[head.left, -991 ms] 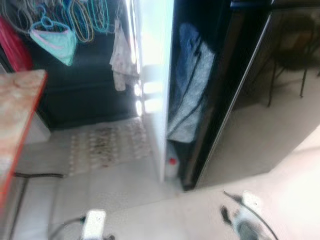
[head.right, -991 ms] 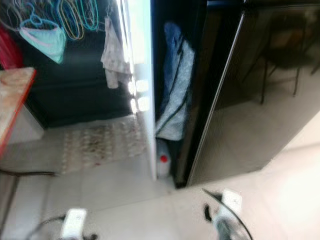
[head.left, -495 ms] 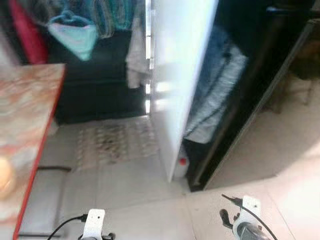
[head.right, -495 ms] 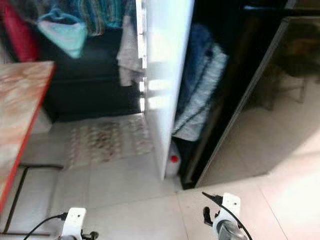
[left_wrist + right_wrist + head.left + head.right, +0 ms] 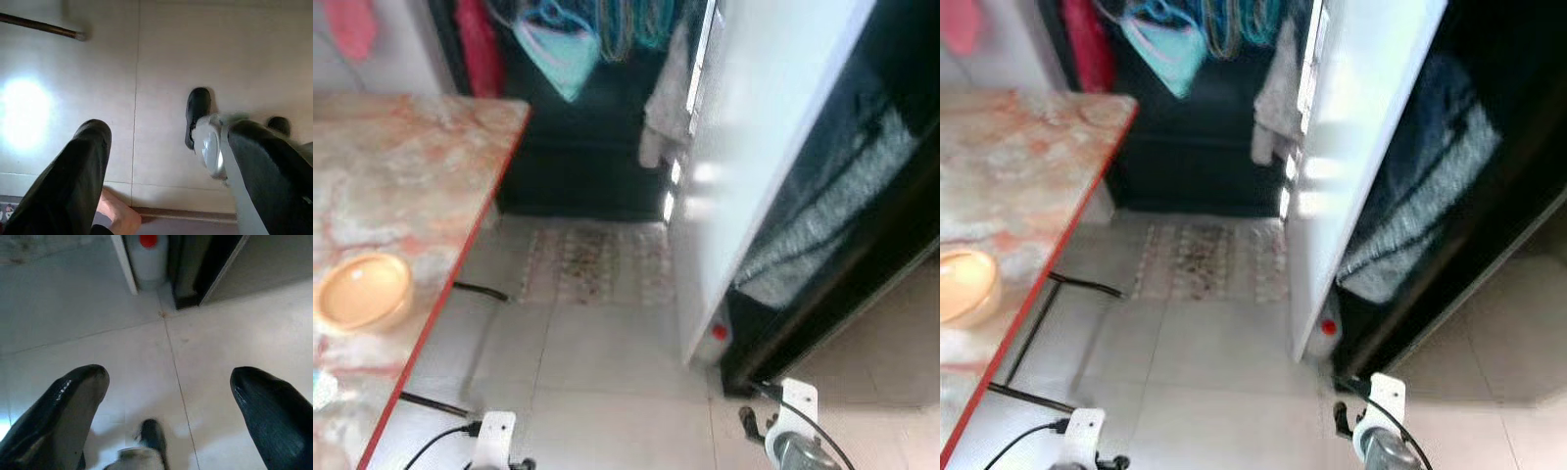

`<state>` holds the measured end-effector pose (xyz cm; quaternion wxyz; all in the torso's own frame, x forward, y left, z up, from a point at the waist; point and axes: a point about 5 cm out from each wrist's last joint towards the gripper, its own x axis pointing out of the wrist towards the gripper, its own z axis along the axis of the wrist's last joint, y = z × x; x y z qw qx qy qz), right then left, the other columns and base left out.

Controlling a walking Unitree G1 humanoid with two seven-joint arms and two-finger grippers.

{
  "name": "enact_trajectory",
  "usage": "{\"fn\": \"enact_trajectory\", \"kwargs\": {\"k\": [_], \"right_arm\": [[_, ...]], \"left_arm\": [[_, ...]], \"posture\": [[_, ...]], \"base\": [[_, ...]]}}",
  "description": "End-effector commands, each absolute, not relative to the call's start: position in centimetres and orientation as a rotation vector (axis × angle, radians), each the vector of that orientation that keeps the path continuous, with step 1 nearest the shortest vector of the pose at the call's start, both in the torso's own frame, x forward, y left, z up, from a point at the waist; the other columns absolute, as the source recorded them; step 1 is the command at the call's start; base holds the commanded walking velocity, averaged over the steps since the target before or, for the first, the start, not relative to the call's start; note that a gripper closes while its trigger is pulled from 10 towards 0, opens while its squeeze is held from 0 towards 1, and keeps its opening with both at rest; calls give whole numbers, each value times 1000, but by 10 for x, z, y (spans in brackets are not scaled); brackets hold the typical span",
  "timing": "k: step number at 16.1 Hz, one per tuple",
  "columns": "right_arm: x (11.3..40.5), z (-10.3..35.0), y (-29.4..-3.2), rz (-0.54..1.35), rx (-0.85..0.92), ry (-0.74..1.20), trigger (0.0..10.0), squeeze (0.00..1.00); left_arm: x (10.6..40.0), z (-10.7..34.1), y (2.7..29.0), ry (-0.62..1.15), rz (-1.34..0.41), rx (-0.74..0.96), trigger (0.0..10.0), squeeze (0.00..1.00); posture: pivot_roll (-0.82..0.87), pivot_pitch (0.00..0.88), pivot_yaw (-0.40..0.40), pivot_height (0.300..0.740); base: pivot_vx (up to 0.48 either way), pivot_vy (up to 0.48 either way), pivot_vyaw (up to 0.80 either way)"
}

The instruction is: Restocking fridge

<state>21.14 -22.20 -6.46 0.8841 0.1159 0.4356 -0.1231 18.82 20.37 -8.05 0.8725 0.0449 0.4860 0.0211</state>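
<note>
Both claws hang spread and empty over the tiled floor (image 5: 607, 392), left claw (image 5: 161, 161), right claw (image 5: 168, 406), well short of the fridge (image 5: 862, 245) ahead.

The robot has silver arms with white blocks (image 5: 495, 436) at the wrists, thin black cables – and long, shiny black fingers (image 5: 73, 406).
</note>
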Motion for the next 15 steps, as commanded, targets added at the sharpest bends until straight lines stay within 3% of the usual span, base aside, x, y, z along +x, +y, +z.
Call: {"fn": "enact_trajectory", "kwargs": {"k": [1,13,15], "right_arm": [[209,-64,-228,-264,226,910,10000,0],[207,-65,-230,-240,202,917,10000,0],[207,-65,-230,-249,219,911,10000,0]], "left_arm": [[182,-85,200,1042,37,82,10000,0],[179,-85,199,1024,86,69,10000,0],[180,-85,199,1002,108,53,10000,0]], "posture": [[-45,41,-40,740],[-28,30,-55,740],[-26,37,-56,740]], "base": [[0,0,800],[0,0,800],[0,0,0]]}}
